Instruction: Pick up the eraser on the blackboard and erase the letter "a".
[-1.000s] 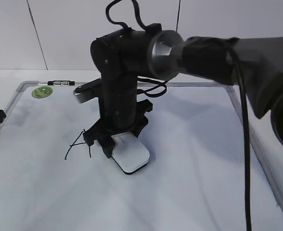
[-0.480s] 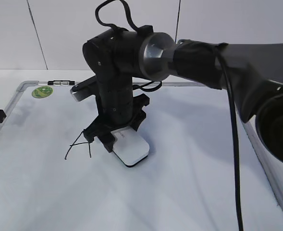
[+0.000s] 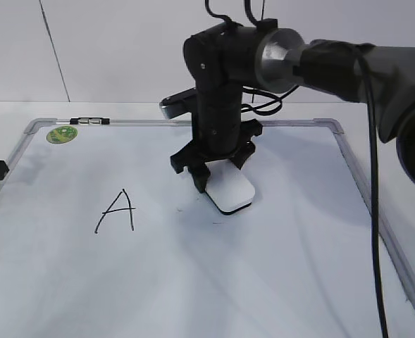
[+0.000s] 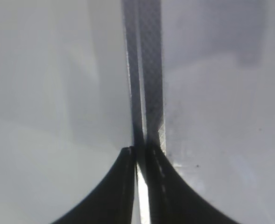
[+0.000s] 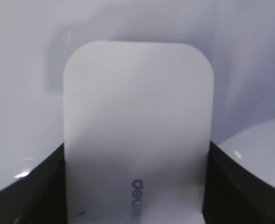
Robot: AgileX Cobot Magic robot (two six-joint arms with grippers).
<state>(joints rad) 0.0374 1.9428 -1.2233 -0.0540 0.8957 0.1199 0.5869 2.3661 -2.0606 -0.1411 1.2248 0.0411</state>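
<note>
Moved right and back across the blackboard (image 3: 277, 267), right arm now clear of the capital A (image 3: 118, 210), uncovered. Right gripper (image 3: 218, 174) jaws clamped on the eraser (image 3: 230, 192), pad down on board. Left gripper (image 4: 141, 161) jaws together at board's frame. Lowercase "a" not visible.

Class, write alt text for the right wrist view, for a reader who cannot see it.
A white eraser fills the middle of the picture, clamped at its sides between the two dark fingers of the right gripper. Small grey lettering runs along its near end, and the plain white board lies behind it.
</note>
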